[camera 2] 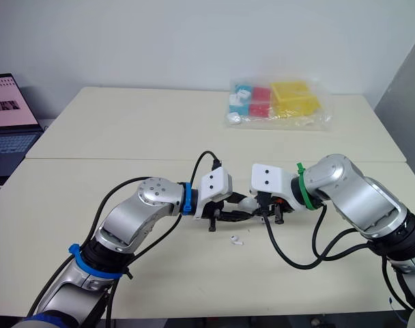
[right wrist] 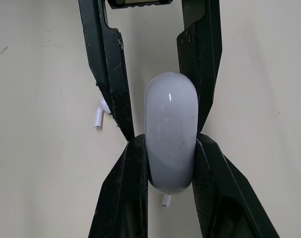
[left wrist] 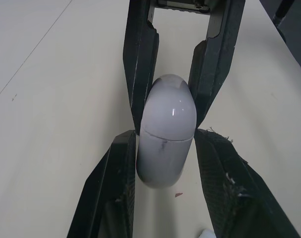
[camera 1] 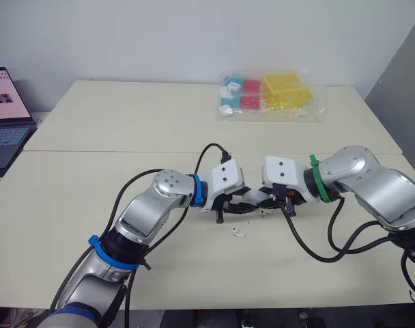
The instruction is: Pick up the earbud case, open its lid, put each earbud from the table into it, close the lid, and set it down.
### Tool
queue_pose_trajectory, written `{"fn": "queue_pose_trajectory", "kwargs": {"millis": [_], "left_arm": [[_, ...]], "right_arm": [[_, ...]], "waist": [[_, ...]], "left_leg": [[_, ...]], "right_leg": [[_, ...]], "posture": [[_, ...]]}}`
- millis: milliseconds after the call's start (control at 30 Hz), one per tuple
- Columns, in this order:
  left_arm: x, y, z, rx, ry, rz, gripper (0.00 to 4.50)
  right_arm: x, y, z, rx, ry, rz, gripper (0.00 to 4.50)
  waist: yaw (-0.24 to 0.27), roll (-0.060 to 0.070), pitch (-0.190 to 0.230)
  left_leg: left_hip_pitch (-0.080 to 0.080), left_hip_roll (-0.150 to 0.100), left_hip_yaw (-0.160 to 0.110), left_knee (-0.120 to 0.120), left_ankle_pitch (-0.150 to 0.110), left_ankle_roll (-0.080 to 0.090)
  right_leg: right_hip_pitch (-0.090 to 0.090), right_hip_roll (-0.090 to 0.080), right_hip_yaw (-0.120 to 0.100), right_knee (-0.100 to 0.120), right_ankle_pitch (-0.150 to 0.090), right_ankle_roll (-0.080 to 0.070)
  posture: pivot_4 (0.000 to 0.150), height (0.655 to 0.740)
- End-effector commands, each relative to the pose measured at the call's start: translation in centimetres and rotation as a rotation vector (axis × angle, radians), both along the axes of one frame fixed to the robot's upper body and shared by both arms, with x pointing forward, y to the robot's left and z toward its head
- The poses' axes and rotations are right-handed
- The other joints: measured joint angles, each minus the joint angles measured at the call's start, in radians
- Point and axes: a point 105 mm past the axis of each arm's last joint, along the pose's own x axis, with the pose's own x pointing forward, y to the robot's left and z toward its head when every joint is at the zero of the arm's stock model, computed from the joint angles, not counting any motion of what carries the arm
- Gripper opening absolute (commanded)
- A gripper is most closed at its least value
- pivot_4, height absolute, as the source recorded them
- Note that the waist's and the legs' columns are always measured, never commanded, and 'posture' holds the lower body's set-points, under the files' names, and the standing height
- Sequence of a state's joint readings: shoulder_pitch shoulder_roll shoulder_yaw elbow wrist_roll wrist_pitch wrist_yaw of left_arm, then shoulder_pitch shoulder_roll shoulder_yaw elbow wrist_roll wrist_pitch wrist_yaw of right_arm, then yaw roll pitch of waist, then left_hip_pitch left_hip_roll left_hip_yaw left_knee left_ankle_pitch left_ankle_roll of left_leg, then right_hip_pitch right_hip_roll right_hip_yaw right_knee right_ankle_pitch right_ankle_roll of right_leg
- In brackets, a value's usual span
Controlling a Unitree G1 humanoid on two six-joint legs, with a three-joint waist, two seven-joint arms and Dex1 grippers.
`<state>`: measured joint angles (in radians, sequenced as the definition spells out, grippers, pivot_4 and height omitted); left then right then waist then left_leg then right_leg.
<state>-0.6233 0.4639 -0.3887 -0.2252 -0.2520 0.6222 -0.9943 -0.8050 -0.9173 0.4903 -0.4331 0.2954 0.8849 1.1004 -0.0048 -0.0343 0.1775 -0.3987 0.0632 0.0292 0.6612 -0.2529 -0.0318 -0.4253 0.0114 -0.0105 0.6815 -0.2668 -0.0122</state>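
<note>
The white earbud case [left wrist: 166,134] is held between both grippers over the middle of the table, its lid closed along a visible seam. My left gripper [camera 1: 243,206] is shut on one end of the case [camera 1: 252,198]. From the opposite side my right gripper [camera 1: 263,199] is shut on the other end. In the right wrist view the case [right wrist: 171,131] sits between both pairs of black fingers. One white earbud [camera 1: 237,233] lies on the table just in front of the grippers. A second earbud [camera 1: 265,211] lies under the right gripper.
A clear bag of coloured blocks [camera 1: 269,96] rests at the far right of the beige table [camera 1: 91,205]. An open laptop [camera 1: 6,109] stands off the table's left side. Black cables loop from both wrists down to the tabletop.
</note>
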Motion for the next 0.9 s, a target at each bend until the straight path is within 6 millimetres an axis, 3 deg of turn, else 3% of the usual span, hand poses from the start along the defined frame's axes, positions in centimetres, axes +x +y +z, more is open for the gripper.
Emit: {"fn": "queue_pose_trajectory", "kwargs": {"millis": [33,200,433,900], "left_arm": [[-0.1,-0.4,1.0,-0.021,-0.05,-0.018,1.41],[-0.3,0.0,1.6,-0.064,-0.031,-0.028,1.41],[-0.4,0.2,1.3,-0.027,-0.064,-0.041,3.47],[0.1,0.6,1.2,-0.021,-0.065,-0.027,3.48]], "right_arm": [[-0.5,0.1,1.0,0.0,-0.043,0.044,0.79],[-0.5,-0.1,0.9,-0.004,-0.04,0.044,0.79],[-0.4,-0.1,0.8,-0.005,-0.037,0.044,0.79],[-0.4,-0.3,0.4,-0.021,-0.037,0.047,0.79]], "waist": [[0.0,0.0,0.0],[0.0,0.0,0.0],[0.0,0.0,0.0],[0.0,0.0,0.0]], "left_leg": [[0.0,0.0,0.0,0.0,0.0,0.0],[0.0,0.0,0.0,0.0,0.0,0.0],[0.0,0.0,0.0,0.0,0.0,0.0],[0.0,0.0,0.0,0.0,0.0,0.0]], "right_leg": [[0.0,0.0,0.0,0.0,0.0,0.0],[0.0,0.0,0.0,0.0,0.0,0.0],[0.0,0.0,0.0,0.0,0.0,0.0],[0.0,0.0,0.0,0.0,0.0,0.0]], "posture": [[0.15,0.74],[0.15,0.74],[0.15,0.74],[0.15,0.74]]}}
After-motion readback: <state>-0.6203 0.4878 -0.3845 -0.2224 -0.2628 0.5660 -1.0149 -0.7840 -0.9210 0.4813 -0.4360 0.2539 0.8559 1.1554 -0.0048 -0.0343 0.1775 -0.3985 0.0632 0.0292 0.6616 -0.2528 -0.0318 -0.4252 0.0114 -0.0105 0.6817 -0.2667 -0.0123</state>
